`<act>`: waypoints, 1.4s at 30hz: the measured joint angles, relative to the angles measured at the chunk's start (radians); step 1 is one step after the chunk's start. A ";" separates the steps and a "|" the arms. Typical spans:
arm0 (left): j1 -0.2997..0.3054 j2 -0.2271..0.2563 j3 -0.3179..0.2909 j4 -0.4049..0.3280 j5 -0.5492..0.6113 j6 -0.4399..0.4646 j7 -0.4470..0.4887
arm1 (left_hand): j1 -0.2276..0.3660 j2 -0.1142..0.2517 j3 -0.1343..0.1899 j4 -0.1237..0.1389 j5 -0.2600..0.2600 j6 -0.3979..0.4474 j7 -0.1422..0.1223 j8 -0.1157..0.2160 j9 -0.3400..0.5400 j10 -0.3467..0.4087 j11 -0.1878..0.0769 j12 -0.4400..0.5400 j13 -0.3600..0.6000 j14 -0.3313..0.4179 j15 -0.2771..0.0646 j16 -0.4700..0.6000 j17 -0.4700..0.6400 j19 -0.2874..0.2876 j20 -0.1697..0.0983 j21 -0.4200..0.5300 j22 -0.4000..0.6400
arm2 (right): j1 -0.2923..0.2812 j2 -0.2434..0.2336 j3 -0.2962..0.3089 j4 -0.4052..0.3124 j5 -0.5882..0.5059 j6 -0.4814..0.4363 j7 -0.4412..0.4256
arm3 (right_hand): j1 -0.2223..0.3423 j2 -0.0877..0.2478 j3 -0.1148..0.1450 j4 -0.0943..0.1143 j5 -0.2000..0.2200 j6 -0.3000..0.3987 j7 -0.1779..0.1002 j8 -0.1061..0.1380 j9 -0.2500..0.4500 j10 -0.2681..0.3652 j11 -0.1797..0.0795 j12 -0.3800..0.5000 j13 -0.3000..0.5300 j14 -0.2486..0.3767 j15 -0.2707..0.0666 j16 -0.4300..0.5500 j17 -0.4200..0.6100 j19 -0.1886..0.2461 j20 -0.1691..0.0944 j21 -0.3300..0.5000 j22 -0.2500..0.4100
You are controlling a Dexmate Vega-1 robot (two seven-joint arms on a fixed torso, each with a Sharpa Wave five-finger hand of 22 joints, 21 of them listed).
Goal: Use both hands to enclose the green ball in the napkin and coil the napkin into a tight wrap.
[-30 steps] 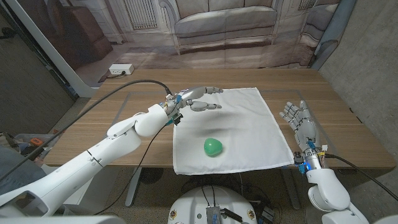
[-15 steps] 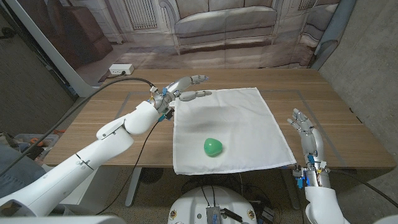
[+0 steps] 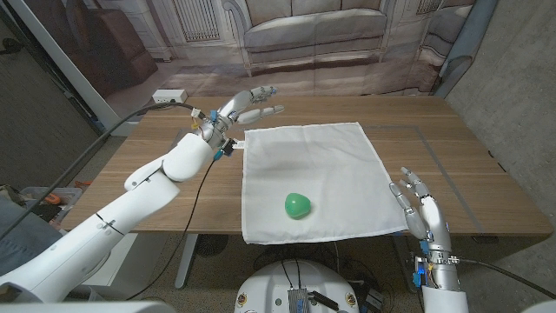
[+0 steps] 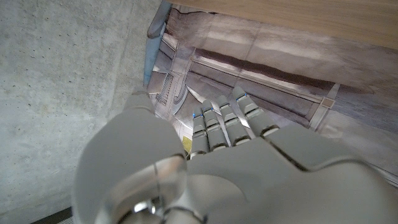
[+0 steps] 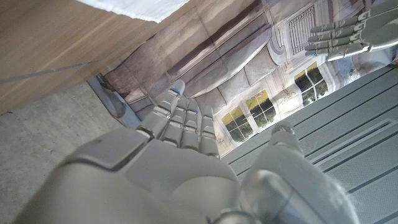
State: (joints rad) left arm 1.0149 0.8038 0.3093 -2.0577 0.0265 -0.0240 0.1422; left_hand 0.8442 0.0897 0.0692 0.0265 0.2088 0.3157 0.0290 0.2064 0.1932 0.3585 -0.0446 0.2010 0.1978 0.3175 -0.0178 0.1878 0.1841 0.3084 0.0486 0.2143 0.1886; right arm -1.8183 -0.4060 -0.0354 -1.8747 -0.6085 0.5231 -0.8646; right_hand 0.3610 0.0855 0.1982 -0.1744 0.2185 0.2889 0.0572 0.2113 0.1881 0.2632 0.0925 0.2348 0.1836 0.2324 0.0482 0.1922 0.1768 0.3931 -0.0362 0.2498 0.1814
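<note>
A white napkin lies spread flat on the wooden table. The green ball sits on its near half, slightly left of centre. My left hand hovers open above the table just beyond the napkin's far left corner, fingers stretched out and holding nothing. My right hand stands open near the napkin's near right corner, fingers apart, not touching the cloth. In the right wrist view my right hand shows from behind, with a napkin corner and my left hand's fingers beyond it. My left hand shows from behind in its wrist view.
A white power strip lies on the table's far left corner. A printed backdrop with a sofa hangs behind the table. Concrete wall stands to the right.
My left hand has pulled back off the napkin's far left part, up and to the left past the corner. My right hand has drawn nearer along the right side toward the near corner.
</note>
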 measured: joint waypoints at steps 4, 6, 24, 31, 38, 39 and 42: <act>-0.001 0.000 -0.008 -0.001 -0.030 0.001 0.001 | 0.000 0.000 -0.004 0.004 0.000 0.004 0.004 0.000 0.000 0.000 0.000 0.000 0.000 0.000 0.000 0.000 0.000 0.000 0.000 0.000 0.000 | -0.030 -0.030 -0.012 -0.010 -0.038 -0.040 -0.026 | 0.026 0.007 0.013 -0.002 0.004 -0.007 -0.008 0.000 0.000 -0.003 -0.003 0.000 0.000 -0.002 -0.002 -0.004 0.000 0.003 -0.003 0.000 0.000; -0.007 -0.001 -0.008 -0.001 -0.044 0.001 0.001 | 0.000 0.000 -0.004 0.004 0.000 0.006 0.005 0.000 0.000 0.003 0.003 0.000 0.000 0.000 0.000 0.000 0.000 0.000 0.000 0.000 0.000 | -0.044 -0.047 -0.022 -0.013 -0.054 -0.065 -0.038 | 0.048 0.005 0.019 -0.008 0.004 -0.009 -0.010 0.000 0.000 -0.007 -0.006 0.000 0.000 -0.005 -0.005 -0.008 0.000 0.003 -0.003 0.000 0.000; -0.027 -0.002 0.005 0.014 -0.084 -0.007 0.010 | -0.012 0.007 -0.008 0.008 0.000 0.010 0.009 0.000 0.000 0.013 0.006 0.000 0.000 0.004 0.004 0.000 0.000 0.000 0.000 0.000 0.000 | -0.094 -0.179 -0.122 -0.052 -0.196 -0.337 -0.110 | 0.399 -0.092 0.111 -0.017 0.052 -0.081 -0.066 -0.013 0.005 -0.098 -0.047 -0.031 0.005 -0.054 -0.032 -0.018 0.000 0.008 -0.008 -0.039 -0.005; 0.000 0.013 0.002 -0.009 -0.079 0.027 0.033 | -0.012 0.006 -0.008 0.008 0.000 0.010 0.009 0.000 0.000 0.013 0.005 0.000 0.000 0.004 0.004 0.000 0.000 -0.009 0.002 0.000 0.000 | -0.073 -0.236 -0.185 -0.043 -0.236 -0.459 -0.138 | 0.437 -0.110 0.114 -0.015 0.066 -0.093 -0.075 -0.013 0.005 -0.113 -0.048 -0.031 0.005 -0.059 -0.037 -0.018 0.000 0.004 -0.005 -0.045 -0.005; 0.031 0.025 -0.011 -0.028 -0.075 0.056 0.053 | -0.018 0.000 -0.008 0.008 0.000 0.010 0.009 0.000 0.000 0.013 0.005 0.000 0.000 0.004 0.004 0.000 -0.001 -0.011 0.000 0.000 0.000 | -0.038 -0.303 -0.250 -0.020 -0.247 -0.544 -0.151 | 0.454 -0.116 0.114 -0.015 0.074 -0.099 -0.080 -0.013 0.005 -0.113 -0.048 -0.031 0.005 -0.059 -0.037 -0.018 0.000 0.004 -0.005 -0.045 -0.005; 0.033 0.026 -0.012 -0.030 -0.076 0.059 0.055 | -0.018 0.000 -0.008 0.008 0.000 0.012 0.011 0.000 0.000 0.013 0.005 0.000 0.000 0.004 0.004 0.000 -0.002 -0.011 0.000 0.000 0.000 | -0.033 -0.310 -0.257 -0.017 -0.247 -0.548 -0.151 | 0.459 -0.121 0.114 -0.015 0.074 -0.099 -0.080 -0.013 0.005 -0.113 -0.048 -0.031 0.005 -0.061 -0.039 -0.018 0.000 0.004 -0.005 -0.045 -0.005; 0.045 0.029 -0.017 -0.034 -0.080 0.066 0.061 | -0.018 0.001 -0.008 0.008 0.000 0.020 0.009 0.000 0.000 0.013 0.005 0.000 0.000 0.004 0.004 0.000 -0.003 -0.011 0.000 0.000 0.000 | -0.020 -0.332 -0.281 -0.011 -0.247 -0.570 -0.152 | 0.465 -0.127 0.114 -0.015 0.078 -0.099 -0.080 -0.013 0.005 -0.118 -0.053 -0.031 0.005 -0.065 -0.043 -0.018 0.002 0.005 -0.005 -0.045 -0.005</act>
State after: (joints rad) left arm 1.0600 0.8330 0.2927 -2.0920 -0.0534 0.0417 0.2034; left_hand 0.8264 0.0904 0.0610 0.0346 0.2089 0.3361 0.0377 0.2065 0.1931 0.3712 -0.0392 0.2010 0.1977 0.3215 -0.0141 0.1879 0.1812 0.2975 0.0485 0.2144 0.1885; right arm -1.8378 -0.7381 -0.3160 -1.8856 -0.8559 -0.0469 -1.0166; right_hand 0.8262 -0.0417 0.3120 -0.1890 0.2961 0.1904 -0.0232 0.1986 0.1933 0.1448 0.0391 0.2035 0.1888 0.1677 0.0055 0.1737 0.1792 0.3976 -0.0410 0.2053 0.1768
